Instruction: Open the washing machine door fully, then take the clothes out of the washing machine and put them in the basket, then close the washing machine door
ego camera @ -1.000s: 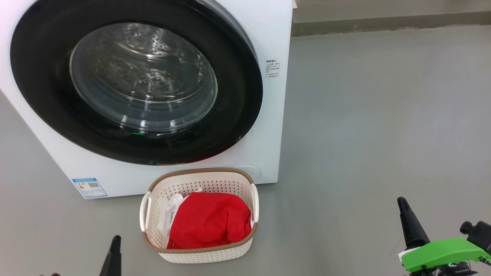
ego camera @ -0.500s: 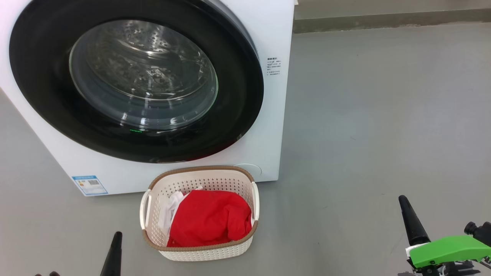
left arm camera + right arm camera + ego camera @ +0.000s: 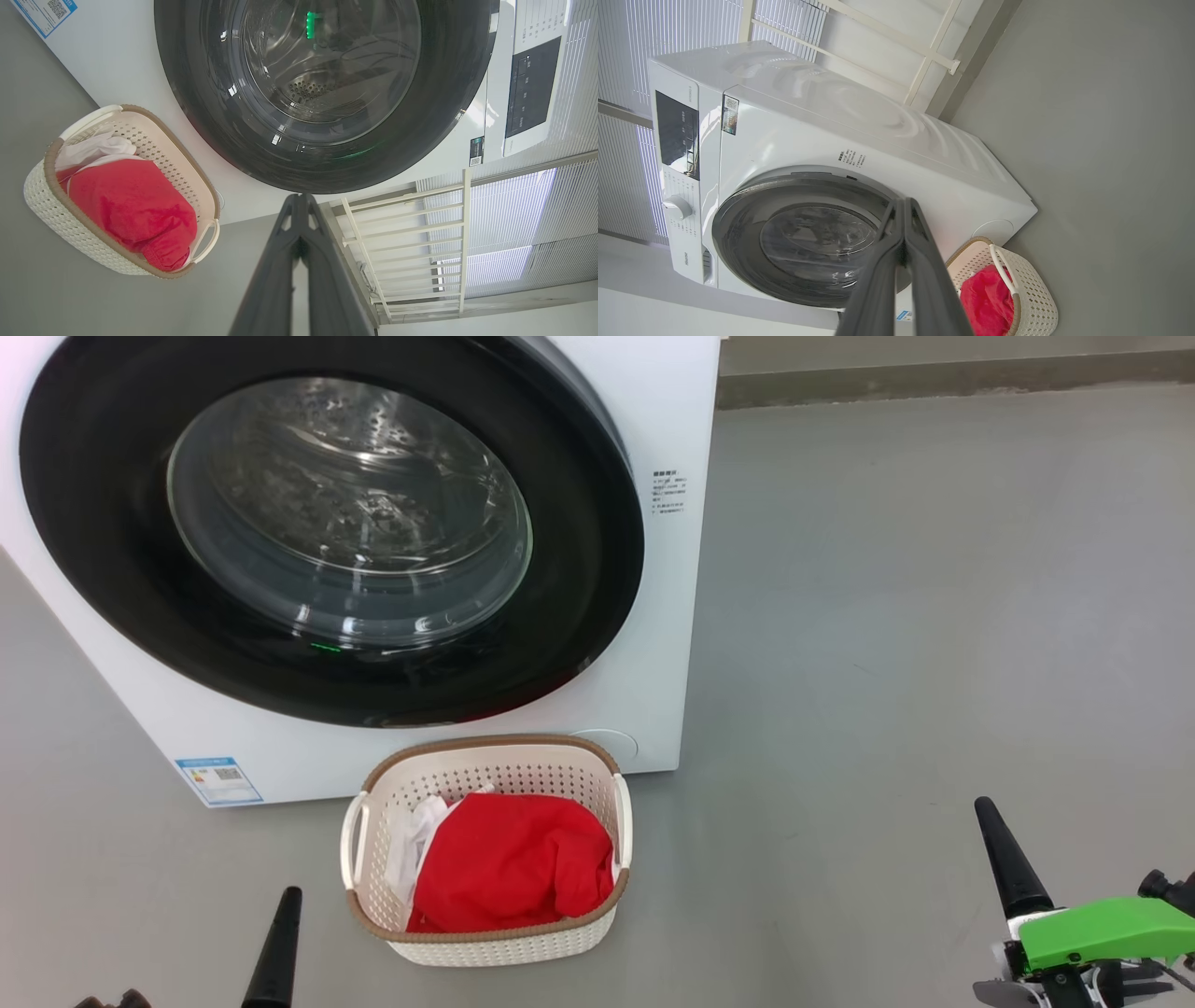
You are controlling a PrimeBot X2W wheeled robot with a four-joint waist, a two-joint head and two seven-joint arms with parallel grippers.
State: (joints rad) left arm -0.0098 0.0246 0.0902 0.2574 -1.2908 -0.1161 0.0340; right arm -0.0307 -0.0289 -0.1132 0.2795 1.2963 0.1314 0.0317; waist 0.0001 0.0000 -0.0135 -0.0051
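Note:
The white washing machine [image 3: 667,616] [image 3: 859,121] stands at the upper left of the head view. Its round black-rimmed door [image 3: 331,527] [image 3: 322,88] [image 3: 803,240] lies shut against the front, and the steel drum shows through the glass. On the floor just before the machine stands the cream basket [image 3: 509,947] [image 3: 42,186] [image 3: 1034,298] with the red and white clothes [image 3: 509,863] [image 3: 131,205] [image 3: 985,298] heaped inside it. My left gripper [image 3: 288,896] [image 3: 301,198] is shut and empty, low at the basket's left. Far right of the basket, my right gripper [image 3: 985,807] [image 3: 903,203] is shut and empty.
Bare grey floor [image 3: 915,616] spreads to the right of the machine up to a low wall base [image 3: 934,383]. A white railing and window blinds [image 3: 467,233] stand beyond the machine. A blue label [image 3: 217,779] marks the machine's lower left corner.
The whole head picture has shifted slightly, so the camera has moved. Both grippers sit a little higher in the view; basket, clothes and door have not changed.

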